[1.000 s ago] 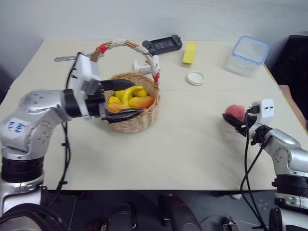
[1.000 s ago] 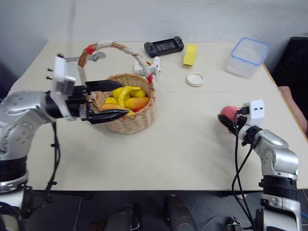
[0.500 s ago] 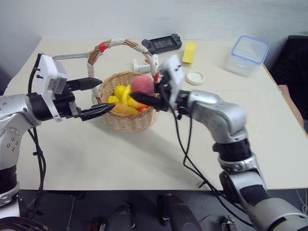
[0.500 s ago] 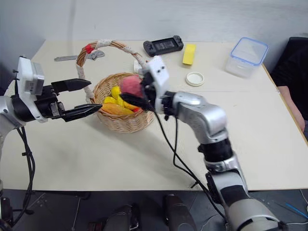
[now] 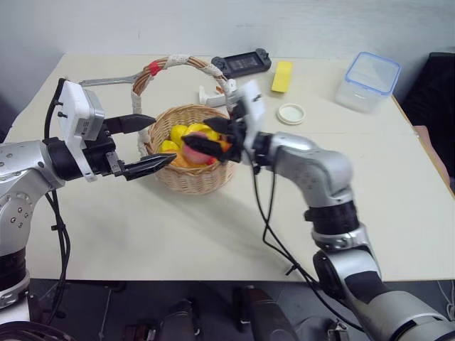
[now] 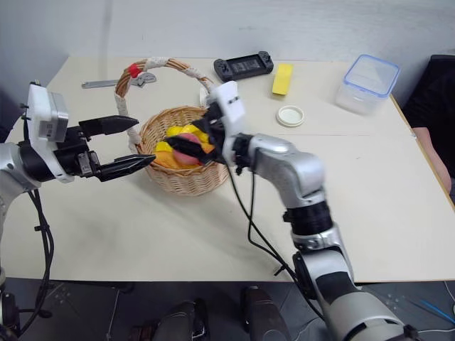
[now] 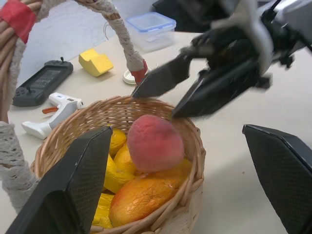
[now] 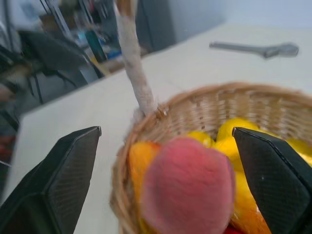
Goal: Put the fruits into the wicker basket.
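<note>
The wicker basket (image 5: pixel 190 153) stands on the desk (image 5: pixel 234 213), left of its middle and nearer to the far edge than to the near edge. Its arched handle (image 5: pixel 181 65) is wrapped in white cloth with a red tie. The pink peach (image 7: pixel 155 143) is inside the basket, on top of the yellow bananas (image 7: pixel 113 168) and the mango-like fruit (image 7: pixel 144 195), which lies against the basket wall. The right gripper (image 5: pixel 206 138) is over the basket opening, just above the peach; its two black fingers are spread wide and they do not touch the peach in the left wrist view. The left gripper (image 5: pixel 146 144) is at the left side of the basket, near the rim, also with its fingers wide apart and with nothing between them. Near the far edge of the desk lie a black game controller (image 5: pixel 242 62), a yellow block (image 5: pixel 281 76) and a wrench (image 5: pixel 106 81). A white round lid (image 5: pixel 290 114) lies right of the basket, and a clear plastic box with blue-rimmed lid (image 5: pixel 367 81) stands toward the far right corner. A small white tool (image 7: pixel 48 117) lies behind the basket.
</note>
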Controlling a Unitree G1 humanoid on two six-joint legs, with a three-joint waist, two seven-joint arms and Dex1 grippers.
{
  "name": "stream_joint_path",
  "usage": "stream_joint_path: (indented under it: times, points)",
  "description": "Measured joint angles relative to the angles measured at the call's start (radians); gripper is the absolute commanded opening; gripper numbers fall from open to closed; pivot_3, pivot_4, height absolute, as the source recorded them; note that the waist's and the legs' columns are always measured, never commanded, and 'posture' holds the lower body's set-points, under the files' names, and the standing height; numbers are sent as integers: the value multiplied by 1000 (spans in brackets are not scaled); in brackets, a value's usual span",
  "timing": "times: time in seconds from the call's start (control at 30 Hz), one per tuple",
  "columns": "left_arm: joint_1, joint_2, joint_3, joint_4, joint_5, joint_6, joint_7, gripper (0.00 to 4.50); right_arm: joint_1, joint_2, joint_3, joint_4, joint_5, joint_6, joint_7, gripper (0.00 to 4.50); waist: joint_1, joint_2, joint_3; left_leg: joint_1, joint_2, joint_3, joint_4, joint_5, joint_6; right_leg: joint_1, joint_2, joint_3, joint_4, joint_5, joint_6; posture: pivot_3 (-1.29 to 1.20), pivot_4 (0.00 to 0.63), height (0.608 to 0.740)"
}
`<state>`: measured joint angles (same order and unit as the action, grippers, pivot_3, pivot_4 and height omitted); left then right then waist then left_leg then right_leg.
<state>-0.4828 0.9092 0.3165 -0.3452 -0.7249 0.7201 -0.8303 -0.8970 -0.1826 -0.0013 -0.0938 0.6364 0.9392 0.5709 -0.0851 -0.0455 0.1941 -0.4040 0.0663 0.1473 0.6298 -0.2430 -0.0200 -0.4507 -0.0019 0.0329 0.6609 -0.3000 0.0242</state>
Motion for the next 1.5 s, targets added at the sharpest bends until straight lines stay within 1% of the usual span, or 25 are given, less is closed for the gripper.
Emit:
stream_joint_path:
  times: [0.07, 0.13, 0.23, 0.33, 0.43, 0.63, 0.73, 0.87, 1.07, 1.1, 1.23, 1.3, 1.4, 1.5]
  points:
    - [-3, -2, -2, 1, -3, 0, 0, 4500, 43, -59, -34, -72, 47, 45, 14, 4472, 1, 0, 0, 0, 0, 0, 0, 0, 0, 0, 0, 0, 0, 0, 0, 0, 150, 740]
    - [-13, -6, -5, 5, -3, -1, -1, 4500, 80, -101, -44, -94, 42, 49, 6, 4472, -2, 0, 0, 1, -1, 0, 0, 0, 0, 0, 0, 0, 0, 0, 0, 0, 150, 740]
    - [-42, -9, -24, 10, -2, -4, -4, 4500, 88, -108, -11, -49, -55, -19, -42, 4472, -9, 0, 0, 2, -1, 1, 0, 1, 0, 0, 0, 1, 1, 1, 0, 0, 150, 740]
    - [-61, -17, -35, 18, 0, -13, -12, 4500, 67, -69, 15, 51, -129, -103, -82, 4472, -16, 0, 0, 3, -1, 0, 0, 3, -1, 0, 1, 1, 2, 1, -1, 0, 150, 740]
    - [-68, -29, -58, 35, 3, -16, -15, 4500, -13, -2, 13, 196, -173, -190, -114, 4472, -25, 0, 0, 3, 0, 0, -1, 3, -2, 0, 1, 1, 3, 1, 0, 0, 150, 740]
    - [-69, -33, -61, 39, 6, -24, -13, 4500, -96, 48, 14, 397, -244, -332, -124, 4472, -26, 0, 0, 1, 0, 0, -1, 3, -2, 0, 1, 1, 1, 1, 0, 0, 150, 740]
    - [-69, -38, -64, 39, 16, -28, -10, 4500, -131, 60, 16, 496, -286, -406, -126, 3922, -25, 0, 0, 1, 0, 0, 0, 3, -2, 0, 1, 1, 1, 1, 0, 0, 150, 740]
    - [-69, -47, -67, 39, 19, -31, -8, 4500, -137, 55, 41, 531, -352, -505, -112, 2532, -26, 0, 0, 1, 0, 0, -1, 3, -2, 0, 1, 1, 1, 1, 0, 0, 150, 740]
    - [-69, -66, -70, 39, 22, -34, 0, 4500, -93, 54, 58, 496, -381, -549, -79, 424, -25, 0, 0, 1, 0, 0, 0, 3, -2, 0, 1, 1, 2, 1, 0, 0, 150, 740]
    - [-69, -67, -71, 39, 22, -34, 0, 4500, -87, 48, 62, 489, -385, -546, -76, 208, -26, 0, 0, 1, 0, 0, 0, 3, -2, 0, 1, 1, 2, 1, 0, 0, 150, 740]
    - [-71, -81, -79, 37, 21, -34, 1, 4500, -21, 27, 50, 394, -378, -532, -73, 165, -22, 0, 0, 1, 0, 0, -1, 4, -3, 0, 1, 0, 2, 1, 0, 0, 150, 740]
    - [-78, -90, -90, 36, 20, -34, 2, 4500, 23, -11, 32, 320, -371, -501, -74, 165, -18, 0, 0, 1, 0, 0, 0, 4, -2, 0, 1, 0, 2, 1, 0, 0, 150, 740]
    - [-99, -106, -105, 36, 18, -34, -2, 4500, 86, -105, -27, 200, -359, -443, -85, 165, -1, 0, 0, 1, -1, 0, 0, 4, -2, 0, 0, 0, 1, 1, 0, 0, 150, 740]
    - [-128, -126, -126, 42, 17, -34, -11, 4500, 154, -232, -141, 82, -318, -375, -85, 165, 12, 0, 0, 1, -1, 0, 0, 4, -2, 0, 0, 0, 1, 1, 0, 0, 150, 740]
